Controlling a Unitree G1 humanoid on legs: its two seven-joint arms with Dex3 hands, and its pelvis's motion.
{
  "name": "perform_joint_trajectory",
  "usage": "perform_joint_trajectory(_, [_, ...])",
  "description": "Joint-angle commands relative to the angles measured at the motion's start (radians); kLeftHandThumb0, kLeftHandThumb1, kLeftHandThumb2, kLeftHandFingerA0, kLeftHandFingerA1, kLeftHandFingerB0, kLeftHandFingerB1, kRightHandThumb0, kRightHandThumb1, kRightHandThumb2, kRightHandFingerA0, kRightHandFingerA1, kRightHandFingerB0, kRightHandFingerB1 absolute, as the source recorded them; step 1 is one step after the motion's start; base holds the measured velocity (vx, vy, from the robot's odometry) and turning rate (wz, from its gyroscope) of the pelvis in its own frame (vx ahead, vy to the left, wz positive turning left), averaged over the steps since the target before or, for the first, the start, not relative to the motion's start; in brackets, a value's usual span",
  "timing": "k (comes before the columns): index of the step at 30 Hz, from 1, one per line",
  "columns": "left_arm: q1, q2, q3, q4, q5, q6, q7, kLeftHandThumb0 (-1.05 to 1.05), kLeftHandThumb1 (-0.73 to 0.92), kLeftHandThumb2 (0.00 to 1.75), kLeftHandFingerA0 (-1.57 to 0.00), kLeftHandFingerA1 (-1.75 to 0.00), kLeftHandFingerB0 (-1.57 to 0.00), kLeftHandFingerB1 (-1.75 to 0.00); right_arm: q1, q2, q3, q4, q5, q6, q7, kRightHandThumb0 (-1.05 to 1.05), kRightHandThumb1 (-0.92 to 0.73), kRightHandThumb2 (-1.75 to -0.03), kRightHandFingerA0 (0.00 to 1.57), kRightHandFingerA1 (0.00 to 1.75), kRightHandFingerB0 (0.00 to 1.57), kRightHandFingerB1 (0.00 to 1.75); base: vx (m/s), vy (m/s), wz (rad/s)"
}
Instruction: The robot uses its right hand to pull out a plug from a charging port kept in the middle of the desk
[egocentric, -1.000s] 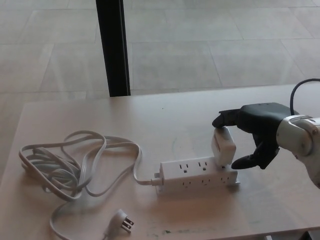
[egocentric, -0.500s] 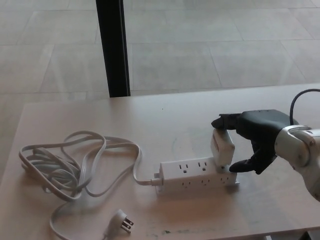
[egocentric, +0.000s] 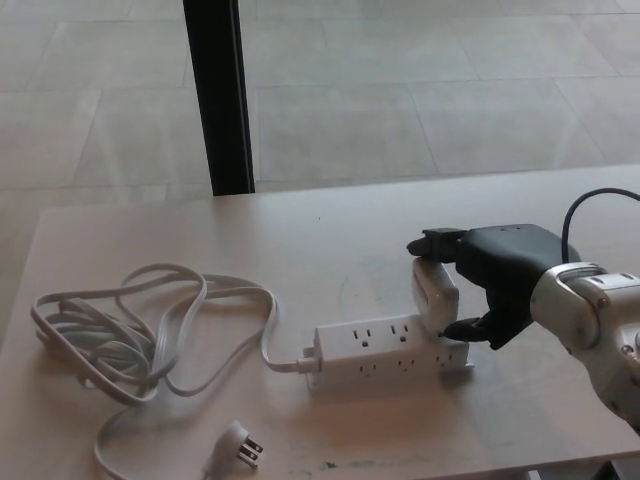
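Mid-desk (egocentric: 560, 420), right hand (egocentric: 485, 280) clamped on white plug (egocentric: 436, 295), plug seated at right end of power strip (egocentric: 390, 352), strip's cord (egocentric: 150, 340) coiled left, left hand out of frame

The right arm enters from the lower right, its silver wrist section bent inward toward the centre. The black right hand (egocentric: 495, 275) is held palm-left, knuckles up. Its fingers (egocentric: 432, 243) curl over the top of the plug (egocentric: 436, 295), and the thumb (egocentric: 470, 328) presses in from below right. The grip is closed. The left arm is out of sight.
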Motion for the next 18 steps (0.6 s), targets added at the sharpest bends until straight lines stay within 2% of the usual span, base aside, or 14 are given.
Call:
perform_joint_trajectory(1, [0.002, 0.014, 0.012, -0.004, -0.018, -0.026, 0.005, -0.87, 0.92, 0.78, -0.73, -0.53, -0.57, -0.43, 0.046, -0.022, 0.031, 0.015, -0.034, -0.06, 0.008, -0.32, -0.56, -0.64, 0.88, 1.63, 0.94, 0.66, 0.0, 0.0, 0.0])
perform_joint_trajectory(5, [0.003, 0.011, 0.014, -0.005, -0.019, -0.024, -0.002, -0.85, 0.92, 0.8, -0.72, -0.52, -0.55, -0.43, 0.057, -0.036, 0.032, 0.024, -0.047, -0.063, 0.001, -0.29, -0.52, -0.74, 0.88, 1.65, 0.93, 0.69, 0.0, 0.0, 0.0])
perform_joint_trajectory(6, [0.004, 0.013, 0.009, -0.005, -0.013, -0.029, -0.002, -0.87, 0.92, 0.8, -0.71, -0.52, -0.55, -0.43, 0.058, -0.034, 0.041, 0.022, -0.059, -0.048, 0.008, -0.34, -0.53, -0.71, 0.88, 1.64, 0.94, 0.68, 0.0, 0.0, 0.0])
perform_joint_trajectory(7, [0.005, 0.012, 0.01, -0.008, -0.013, -0.029, 0.003, -0.91, 0.81, 0.94, -0.73, -0.57, -0.53, -0.48, 0.062, -0.032, 0.042, 0.023, -0.058, -0.05, 0.006, -0.3, -0.51, -0.78, 0.88, 1.64, 0.92, 0.73, 0.0, 0.0, 0.0])
perform_joint_trajectory(8, [0.005, 0.012, 0.01, -0.009, -0.013, -0.029, 0.003, -0.91, 0.81, 0.94, -0.73, -0.57, -0.53, -0.48, 0.062, -0.032, 0.042, 0.023, -0.058, -0.05, 0.005, -0.3, -0.51, -0.78, 0.88, 1.64, 0.92, 0.73, 0.0, 0.0, 0.0])
perform_joint_trajectory(9, [0.008, 0.011, 0.012, -0.012, -0.015, -0.03, 0.001, -0.85, 0.92, 0.8, -0.75, -0.52, -0.57, -0.43, 0.064, -0.03, 0.041, 0.027, -0.056, -0.052, 0.004, -0.29, -0.51, -0.76, 0.87, 1.65, 0.91, 0.83, 0.0, 0.0, 0.0])
perform_joint_trajectory(10, [0.007, 0.011, 0.011, -0.014, -0.014, -0.028, 0.003, -0.85, 0.92, 0.8, -0.75, -0.52, -0.58, -0.43, 0.068, -0.03, 0.04, 0.027, -0.054, -0.054, 0.003, -0.27, -0.5, -0.81, 0.89, 1.66, 0.91, 0.96, 0.0, 0.0, 0.0])
perform_joint_trajectory(13, [0.002, 0.01, 0.021, -0.01, -0.024, -0.026, -0.002, -0.85, 0.92, 0.78, -0.76, -0.54, -0.58, -0.44, 0.071, -0.025, 0.046, 0.028, -0.061, -0.049, 0.002, -0.27, -0.52, -0.82, 0.88, 1.67, 0.9, 0.94, 0.0, 0.0, 0.0])
perform_joint_trajectory(14, [-0.001, 0.012, 0.019, -0.004, -0.019, -0.026, -0.001, -0.86, 0.92, 0.79, -0.75, -0.54, -0.55, -0.43, 0.071, -0.019, 0.054, 0.034, -0.07, -0.05, -0.006, -0.27, -0.52, -0.88, 0.87, 1.7, 0.88, 1.0, 0.0, 0.0, 0.0])
perform_joint_trajectory(15, [0.0, 0.014, 0.012, -0.007, -0.01, -0.025, 0.005, -0.91, 0.81, 0.95, -0.75, -0.58, -0.54, -0.48, 0.07, -0.013, 0.058, 0.033, -0.075, -0.036, 0.001, -0.32, -0.55, -0.85, 0.85, 1.7, 0.88, 0.84, 0.0, 0.0, 0.0])
perform_joint_trajectory(16, [-0.001, 0.013, 0.015, -0.008, -0.013, -0.027, 0.001, -0.86, 0.92, 0.79, -0.75, -0.53, -0.56, -0.43, 0.073, -0.01, 0.061, 0.032, -0.084, -0.035, -0.011, -0.36, -0.6, -0.77, 0.87, 1.67, 0.88, 0.82, 0.0, 0.0, 0.0])
perform_joint_trajectory(18, [0.0, 0.013, 0.019, -0.013, -0.018, -0.024, -0.004, -0.87, 0.92, 0.81, -0.75, -0.55, -0.55, -0.43, 0.083, 0.004, 0.064, 0.025, -0.09, -0.009, -0.009, -0.35, -0.61, -0.76, 0.87, 1.72, 0.85, 1.0, 0.0, 0.0, 0.0])
